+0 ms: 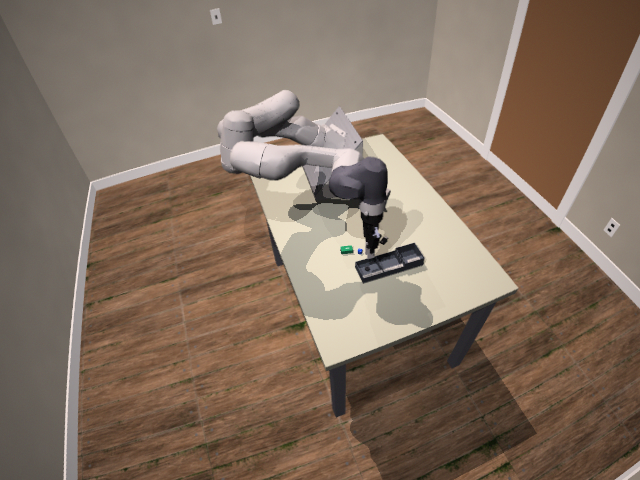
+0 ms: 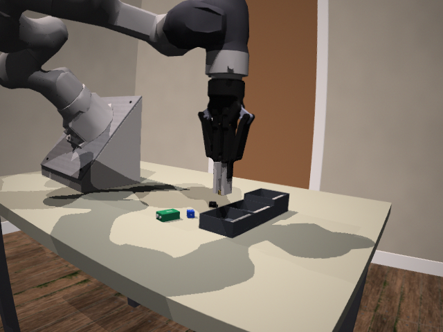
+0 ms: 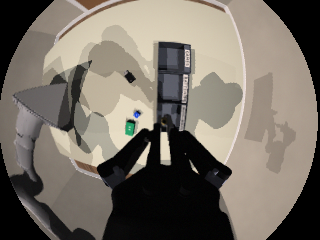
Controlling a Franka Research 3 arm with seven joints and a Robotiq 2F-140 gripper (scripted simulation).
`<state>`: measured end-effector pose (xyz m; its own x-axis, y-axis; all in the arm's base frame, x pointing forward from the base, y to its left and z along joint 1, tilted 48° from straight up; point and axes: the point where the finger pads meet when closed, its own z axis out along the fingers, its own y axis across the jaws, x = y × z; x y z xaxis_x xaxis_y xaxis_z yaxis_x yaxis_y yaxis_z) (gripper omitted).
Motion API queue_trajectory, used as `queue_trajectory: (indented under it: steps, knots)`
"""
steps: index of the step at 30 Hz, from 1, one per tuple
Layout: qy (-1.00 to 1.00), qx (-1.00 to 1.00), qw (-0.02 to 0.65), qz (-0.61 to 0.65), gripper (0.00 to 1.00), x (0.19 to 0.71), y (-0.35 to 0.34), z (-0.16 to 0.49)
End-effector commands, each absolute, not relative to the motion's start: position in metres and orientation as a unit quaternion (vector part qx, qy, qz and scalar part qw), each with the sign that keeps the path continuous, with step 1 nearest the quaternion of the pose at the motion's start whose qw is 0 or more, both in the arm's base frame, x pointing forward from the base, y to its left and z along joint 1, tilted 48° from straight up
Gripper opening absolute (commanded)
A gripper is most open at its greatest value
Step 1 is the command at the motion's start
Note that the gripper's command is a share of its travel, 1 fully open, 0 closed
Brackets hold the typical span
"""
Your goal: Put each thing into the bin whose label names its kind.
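Observation:
My gripper is shut on a tiny brass-coloured thing, mostly hidden by the fingertips. It hangs above the table, beside the near end of the bin row in the exterior view. A green box-shaped battery and a blue die lie on the table beside the bins. A small black thing lies apart. The far bin is labelled GAMES, the middle bin BATTERIES; the near bin's label is unreadable.
The three dark bins stand joined in a row, and the GAMES bin has higher walls. A dark round spot shows in the near bin; I cannot tell what it is. The arm's slanted base stands at the table's back.

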<state>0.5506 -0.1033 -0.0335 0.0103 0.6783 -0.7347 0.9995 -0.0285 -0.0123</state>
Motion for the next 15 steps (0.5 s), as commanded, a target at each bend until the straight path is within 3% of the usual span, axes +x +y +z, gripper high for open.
queue_trajectory:
  steps: [1,15]
  knots:
    - [0.651,0.643,0.270,-0.302,0.07,0.5669,-0.1102,-0.0289]
    - [0.651,0.643,0.270,-0.302,0.07,0.5662,-0.1100,-0.0291]
